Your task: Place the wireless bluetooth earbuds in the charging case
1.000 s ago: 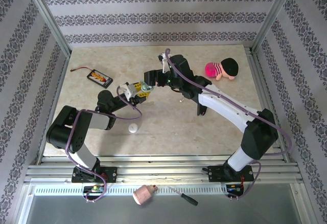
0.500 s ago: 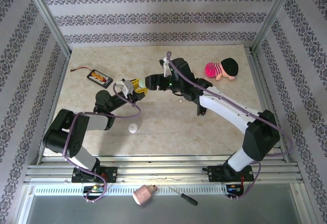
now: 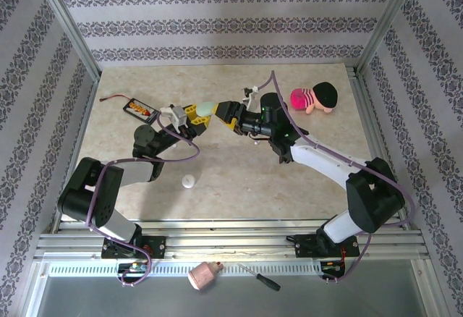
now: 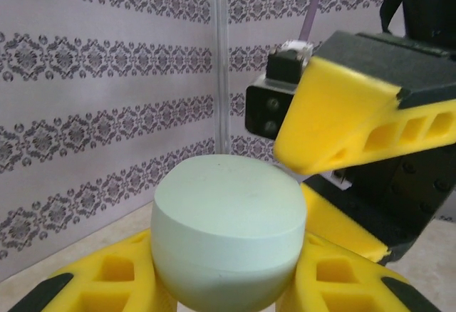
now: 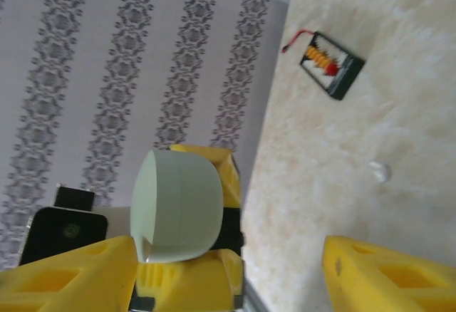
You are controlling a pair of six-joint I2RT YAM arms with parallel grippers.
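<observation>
Both wrists have shifted since the earlier frame: the left gripper [image 3: 195, 114] has raised the charging case [image 3: 206, 108] higher, and the right gripper [image 3: 226, 110] now faces it. Left fingers clamp the case. Right fingers stand wide, one poised over its lid. The case appears shut, seam unbroken; it is smooth, matte, mint-green plastic, pebble-rounded. One small whitish earbud [image 3: 189, 181] lies apart on the marbled surface [image 3: 239, 179]. Judgement: nothing inserted yet; the lid must open first.
</observation>
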